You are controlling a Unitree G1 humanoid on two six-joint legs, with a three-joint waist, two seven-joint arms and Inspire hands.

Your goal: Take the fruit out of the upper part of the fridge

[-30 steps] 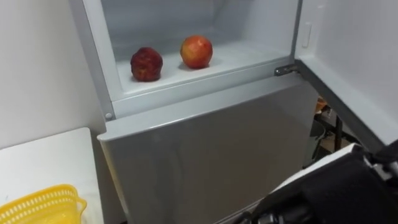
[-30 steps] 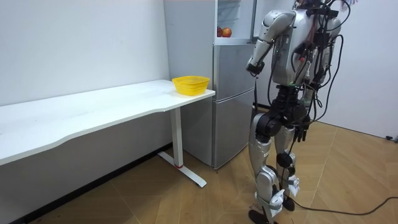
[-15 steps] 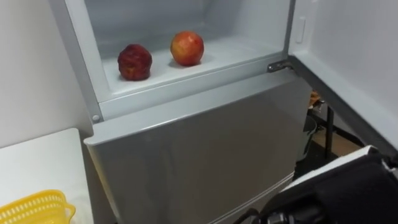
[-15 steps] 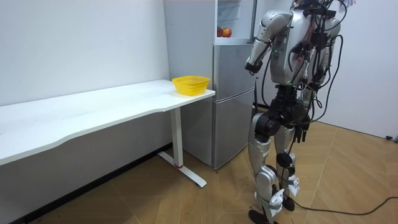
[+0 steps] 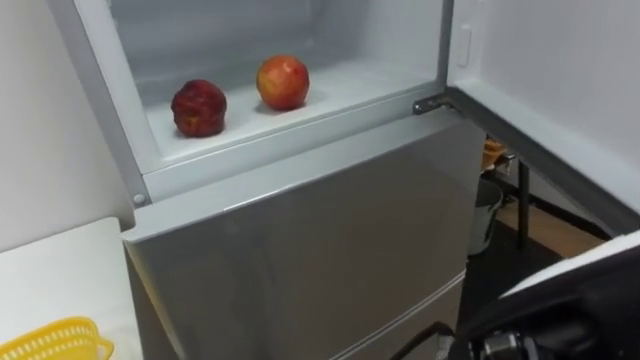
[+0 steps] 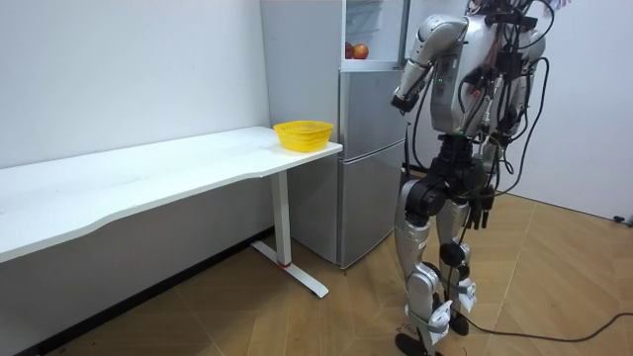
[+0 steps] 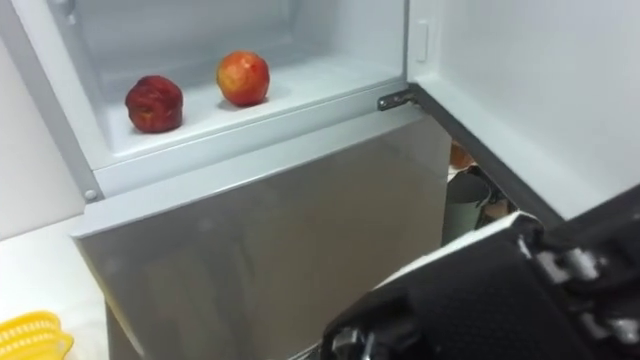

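The upper fridge compartment point(image 5: 300, 110) stands open. On its white shelf lie a dark red apple point(image 5: 198, 107) and, to its right, a red-yellow apple point(image 5: 282, 81); both also appear in the right eye view, the dark apple point(image 7: 154, 103) and the lighter apple point(image 7: 243, 77). My left forearm point(image 5: 565, 315) crosses the lower right corner, well below the shelf. In the room view I stand in front of the fridge with my left hand point(image 6: 404, 102) raised near the top of the lower door, apart from the apples. My right hand point(image 6: 483, 210) hangs by my hip.
The open upper door point(image 5: 560, 110) swings out on the right. The closed silver lower door point(image 5: 320, 250) fills the middle. A yellow basket point(image 5: 45, 340) sits on the white table point(image 5: 60, 265) left of the fridge.
The eye view has swung to the right, so the fridge and apples sit further left in it. My left arm shows lower in the corner. The apples stay on the shelf.
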